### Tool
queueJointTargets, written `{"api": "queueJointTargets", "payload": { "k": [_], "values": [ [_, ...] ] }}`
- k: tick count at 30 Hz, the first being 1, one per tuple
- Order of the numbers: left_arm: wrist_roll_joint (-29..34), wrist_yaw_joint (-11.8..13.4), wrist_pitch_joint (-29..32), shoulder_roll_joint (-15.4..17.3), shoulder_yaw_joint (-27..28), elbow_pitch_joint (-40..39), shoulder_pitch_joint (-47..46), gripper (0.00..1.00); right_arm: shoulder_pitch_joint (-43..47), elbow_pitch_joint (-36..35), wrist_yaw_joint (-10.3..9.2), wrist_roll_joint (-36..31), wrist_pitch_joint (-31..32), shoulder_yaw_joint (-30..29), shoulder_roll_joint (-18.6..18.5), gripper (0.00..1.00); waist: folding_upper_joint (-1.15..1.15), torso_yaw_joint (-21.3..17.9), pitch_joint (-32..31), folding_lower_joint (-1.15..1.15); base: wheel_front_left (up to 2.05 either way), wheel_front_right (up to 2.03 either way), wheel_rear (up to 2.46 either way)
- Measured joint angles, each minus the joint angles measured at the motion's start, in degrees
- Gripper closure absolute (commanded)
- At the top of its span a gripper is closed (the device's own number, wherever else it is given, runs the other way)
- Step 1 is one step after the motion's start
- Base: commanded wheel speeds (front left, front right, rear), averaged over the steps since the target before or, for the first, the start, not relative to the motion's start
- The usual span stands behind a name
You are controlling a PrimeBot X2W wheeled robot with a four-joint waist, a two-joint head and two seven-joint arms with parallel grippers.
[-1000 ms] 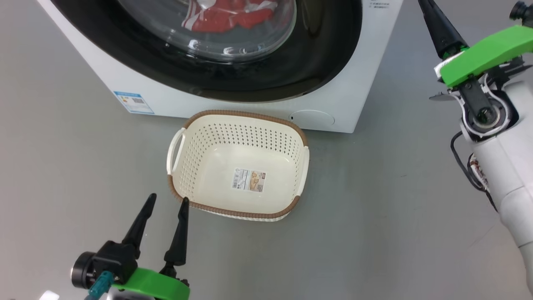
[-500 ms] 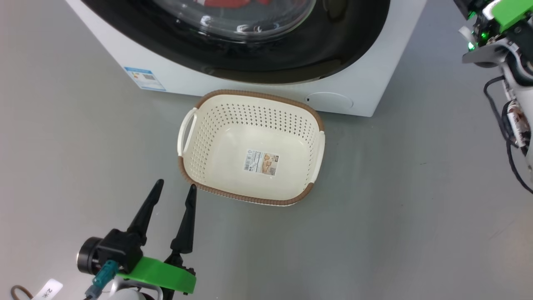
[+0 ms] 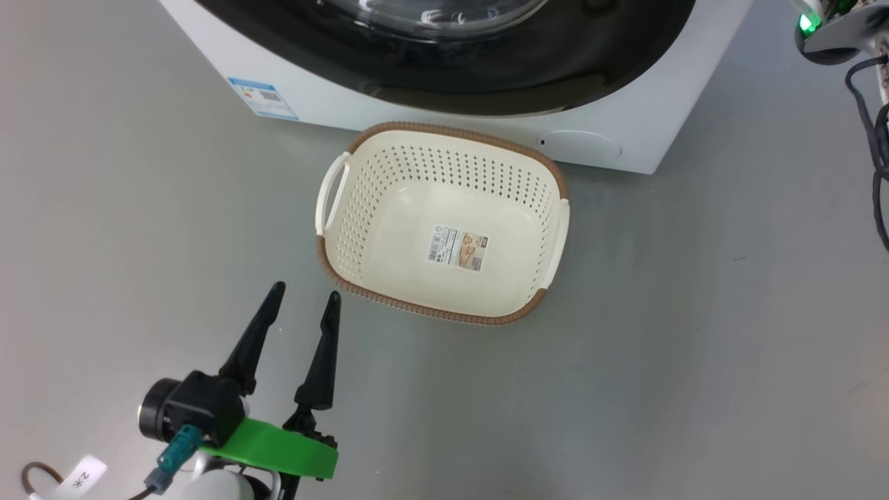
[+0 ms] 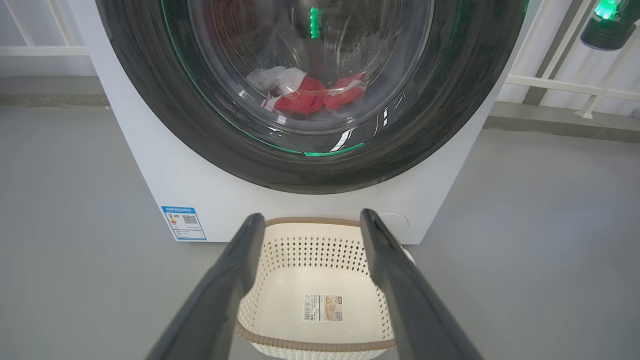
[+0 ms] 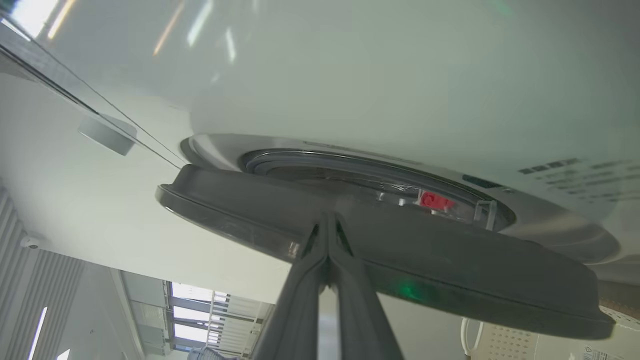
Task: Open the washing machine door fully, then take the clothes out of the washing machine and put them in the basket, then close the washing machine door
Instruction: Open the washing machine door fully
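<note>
Door (image 5: 450, 272) at right end effector (image 5: 327, 222) tips

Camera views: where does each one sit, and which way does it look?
Head view: on the head, facing down at the basket and floor; open left gripper lower left.
Left wrist view: on the left arm, facing the washing machine door, clothes behind it; own fingers.
Right wrist view: on the right arm, shut right gripper at the door's rim.
All share the basket.

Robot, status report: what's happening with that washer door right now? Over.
Left fingers open, hovering beside basket. Right fingers shut, tips at door rim. Door barely ajar, clothes inside. Basket empty, on floor below door.
</note>
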Motion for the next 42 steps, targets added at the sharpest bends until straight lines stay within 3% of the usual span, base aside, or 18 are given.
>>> {"api": "queueJointTargets", "payload": {
  "k": [18, 42],
  "values": [
    [-0.58, 0.99, 0.0, -0.07, -1.52, -1.85, -0.86, 0.0, -5.7, 5.35, 0.0, -0.78, 4.55, 0.25, -0.58, 1.0, 0.0, 1.92, 3.55, 0.0, 0.0, 0.0, 0.0],
    [-0.75, 1.47, 0.0, -0.1, -2.23, -1.42, -0.96, 0.0, -1.46, 2.4, 0.0, -1.36, 10.74, 1.82, 0.35, 1.0, 0.0, 1.3, 1.66, 0.0, 0.0, 0.0, 0.0]
  ]
}}
